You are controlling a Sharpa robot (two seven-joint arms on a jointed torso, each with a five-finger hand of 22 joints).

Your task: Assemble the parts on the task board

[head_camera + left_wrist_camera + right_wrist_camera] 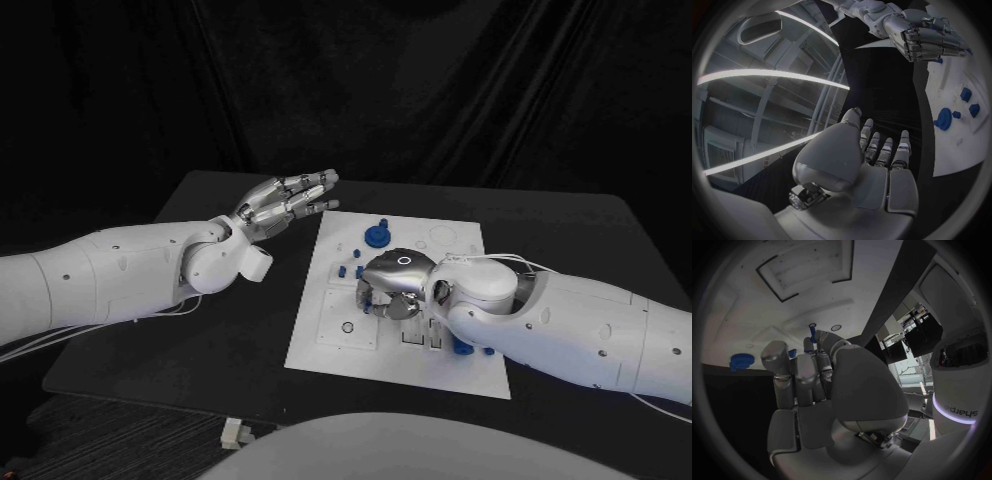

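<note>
**Right hand working over the board, left hand idle**

Spanning the matte black counter (216,340), the flat white task board (447,375) lies at its middle, stiff and smooth. The left hand (286,205) hovers off the board's far-left corner, fingers spread and empty. The right hand (392,285) curls down over the board's centre, pinching a thin blue pin (812,335). Small, light, hard plastic, it likely slips easily; hold the shaft. A round blue knob (375,236) stands farther back.
</note>
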